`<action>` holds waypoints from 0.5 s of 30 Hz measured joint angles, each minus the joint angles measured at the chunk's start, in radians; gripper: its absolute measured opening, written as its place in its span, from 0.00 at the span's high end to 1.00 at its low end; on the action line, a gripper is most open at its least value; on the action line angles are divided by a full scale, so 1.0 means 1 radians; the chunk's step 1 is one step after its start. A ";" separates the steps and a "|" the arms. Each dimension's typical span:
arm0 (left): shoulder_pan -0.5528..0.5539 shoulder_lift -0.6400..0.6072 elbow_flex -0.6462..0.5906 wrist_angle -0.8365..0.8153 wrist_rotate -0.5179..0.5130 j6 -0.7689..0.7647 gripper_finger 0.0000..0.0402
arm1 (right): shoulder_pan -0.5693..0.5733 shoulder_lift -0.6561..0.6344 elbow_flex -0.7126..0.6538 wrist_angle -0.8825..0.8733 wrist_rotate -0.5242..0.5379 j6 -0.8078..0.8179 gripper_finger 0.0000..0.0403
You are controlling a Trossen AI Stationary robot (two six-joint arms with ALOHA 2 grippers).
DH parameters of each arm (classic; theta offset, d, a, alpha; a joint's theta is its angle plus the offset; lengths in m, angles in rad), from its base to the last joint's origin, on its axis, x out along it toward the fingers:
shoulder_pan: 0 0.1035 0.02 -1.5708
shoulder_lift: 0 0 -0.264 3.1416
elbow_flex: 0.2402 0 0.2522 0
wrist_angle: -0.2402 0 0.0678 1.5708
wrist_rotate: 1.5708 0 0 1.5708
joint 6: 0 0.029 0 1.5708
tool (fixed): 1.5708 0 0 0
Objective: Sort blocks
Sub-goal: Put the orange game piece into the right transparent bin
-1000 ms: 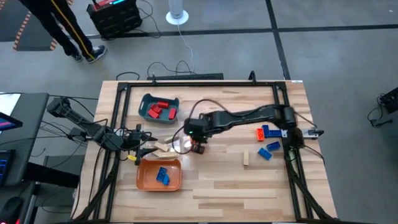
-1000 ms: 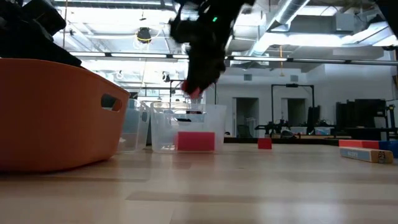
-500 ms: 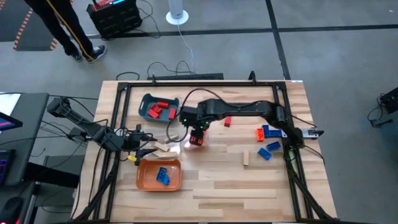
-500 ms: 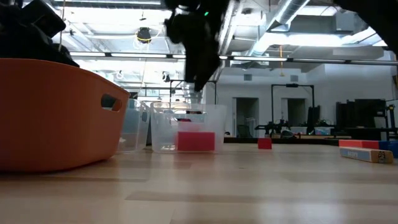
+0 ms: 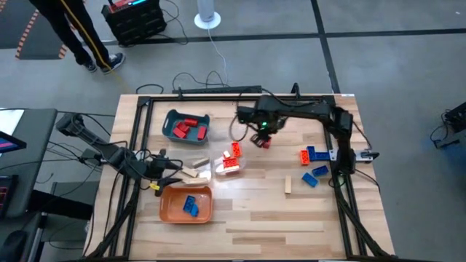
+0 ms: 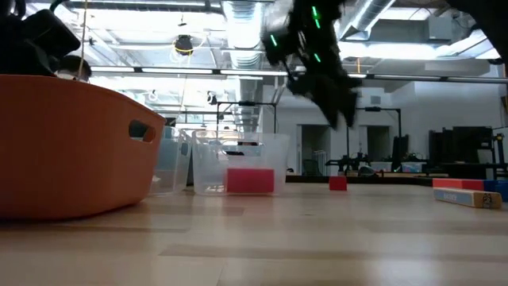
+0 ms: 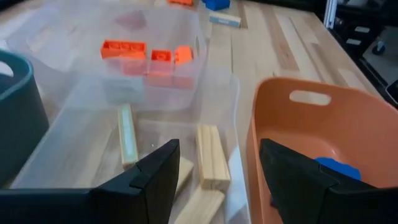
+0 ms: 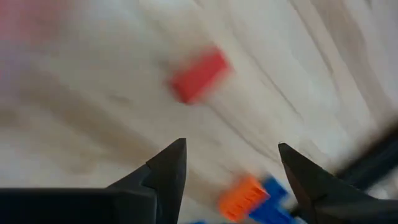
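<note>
On the pale wooden bench (image 5: 255, 211) stand four containers. The teal plastic tray (image 5: 173, 119), toward the far left, holds several red toy bricks (image 5: 188, 128). The orange plastic tray (image 5: 169, 206), nearest the front edge, holds blue toy bricks (image 5: 190, 206) only; from the left wrist camera one of them shows low inside its wall. Between these two stand two clear plastic trays just beside each other. One clear tray (image 7: 155, 155) carries pale tan wooden blocks (image 7: 211, 156), lying flat and loosely crossed. The other clear tray (image 7: 186, 37) carries orange toy bricks (image 7: 123, 48), a long one and shorter ones touching.

Loose bricks lie on the right part of the bench: a small red brick (image 5: 263, 143) alone near the middle, an orange brick (image 5: 303, 155) touching a blue brick (image 5: 315, 153), two more blue bricks (image 5: 314, 175) near them, and a tan wooden block (image 5: 287, 185) toward the front.

The right end effector (image 5: 262, 128) hangs above the bench just beside the lone red brick, its fingers spread wide and holding nothing; its wrist camera looks down past them at that brick on the wood. The left end effector (image 5: 171, 173) rests low at the left side, over the clear tray of tan blocks and next to the orange tray, fingers likewise apart and empty.
</note>
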 joint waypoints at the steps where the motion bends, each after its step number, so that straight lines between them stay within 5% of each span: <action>1: -0.006 0.000 0.000 -0.010 0.001 -0.010 0.46 | -0.019 -0.014 -0.059 0.013 -0.004 0.009 0.49; 7: -0.035 0.000 0.000 -0.033 -0.013 -0.051 0.46 | -0.122 -0.109 -0.398 0.124 -0.176 0.123 0.51; 15: -0.046 0.000 0.000 -0.037 -0.038 -0.059 0.46 | -0.162 -0.212 -0.639 0.124 -0.211 0.284 0.52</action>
